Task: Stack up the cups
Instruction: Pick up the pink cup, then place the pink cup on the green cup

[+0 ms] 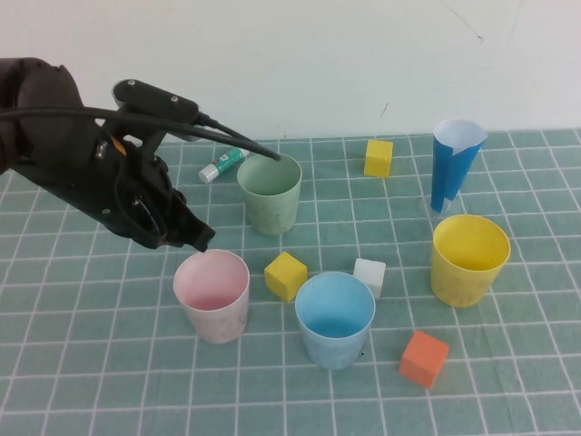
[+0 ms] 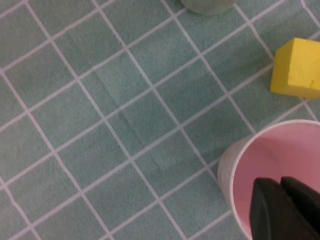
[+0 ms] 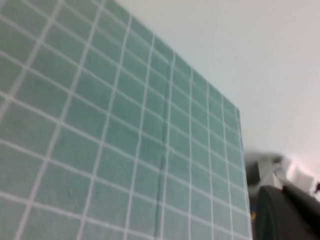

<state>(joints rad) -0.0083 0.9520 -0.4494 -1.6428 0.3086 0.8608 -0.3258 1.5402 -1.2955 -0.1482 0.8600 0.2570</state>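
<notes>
Four cups stand upright and apart on the green tiled mat: the pale green cup point(image 1: 270, 193) at the back, the pink cup point(image 1: 212, 292) front left, the light blue cup point(image 1: 335, 318) front middle, the yellow cup point(image 1: 468, 259) at the right. My left gripper point(image 1: 201, 241) is shut and empty, just above the pink cup's far rim. In the left wrist view its tips point(image 2: 280, 181) hang over the pink cup's point(image 2: 280, 155) opening, with the green cup's base point(image 2: 206, 5) at the edge. My right gripper point(image 3: 280, 192) is out of the high view, shut and empty over bare mat.
A yellow cube point(image 1: 286, 275) lies between the pink and blue cups. A white cube point(image 1: 369, 276), an orange cube point(image 1: 424, 358) and a second yellow cube point(image 1: 379, 157) lie around. A blue-and-white paper cone point(image 1: 456, 163) stands back right. A marker point(image 1: 222, 166) lies behind the green cup.
</notes>
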